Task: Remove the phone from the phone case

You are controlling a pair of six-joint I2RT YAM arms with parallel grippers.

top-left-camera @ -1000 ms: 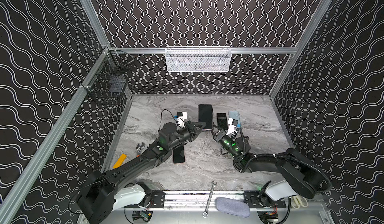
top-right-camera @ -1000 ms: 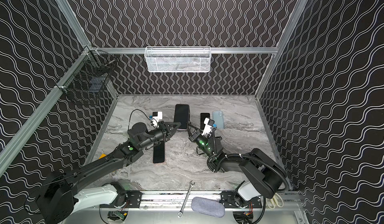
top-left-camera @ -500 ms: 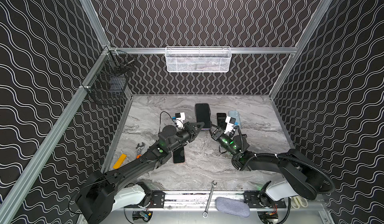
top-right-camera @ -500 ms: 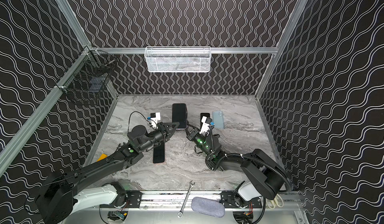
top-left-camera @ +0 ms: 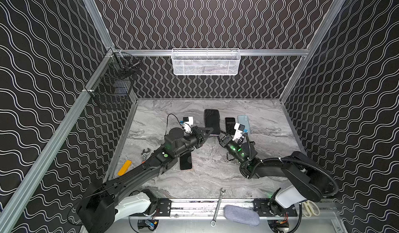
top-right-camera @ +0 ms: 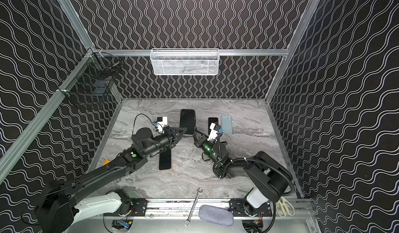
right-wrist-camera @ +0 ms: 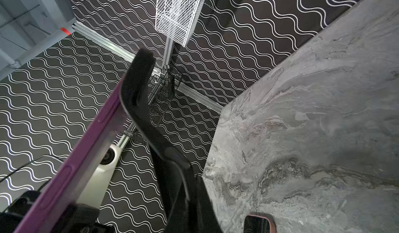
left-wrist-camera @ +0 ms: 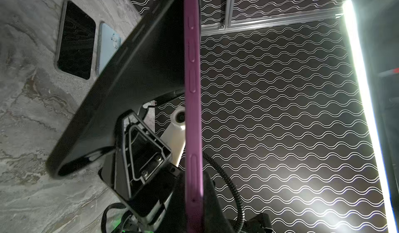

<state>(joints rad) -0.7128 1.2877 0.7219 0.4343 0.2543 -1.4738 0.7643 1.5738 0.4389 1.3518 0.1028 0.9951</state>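
Note:
Both grippers hold a purple-edged phone [top-left-camera: 212, 121] [top-right-camera: 187, 121] well above the table's middle, screen up. My left gripper [top-left-camera: 208, 132] [top-right-camera: 183, 133] is shut on the phone's near end; in the left wrist view [left-wrist-camera: 194, 199] its jaws clamp the purple edge [left-wrist-camera: 192, 81]. The black phone case [left-wrist-camera: 129, 81] [right-wrist-camera: 151, 121] is peeled away from the phone along one side and hangs at an angle below it. My right gripper [top-left-camera: 220, 137] [top-right-camera: 196, 133] [right-wrist-camera: 190, 199] is shut on the case's near corner, beside the purple phone edge [right-wrist-camera: 86, 152].
A black phone [top-left-camera: 185, 161] lies under the left arm. A smaller black phone [top-left-camera: 230, 125] and a light blue one [top-left-camera: 245, 123] lie by the right gripper. A wrench [top-left-camera: 218, 206], grey pouch [top-left-camera: 240, 214] and scissors [top-left-camera: 309, 208] sit at the front rail; a yellow tool [top-left-camera: 124, 167] lies left.
The right gripper has shifted slightly left with the case. The phone and left gripper have barely moved. Both grips hold.

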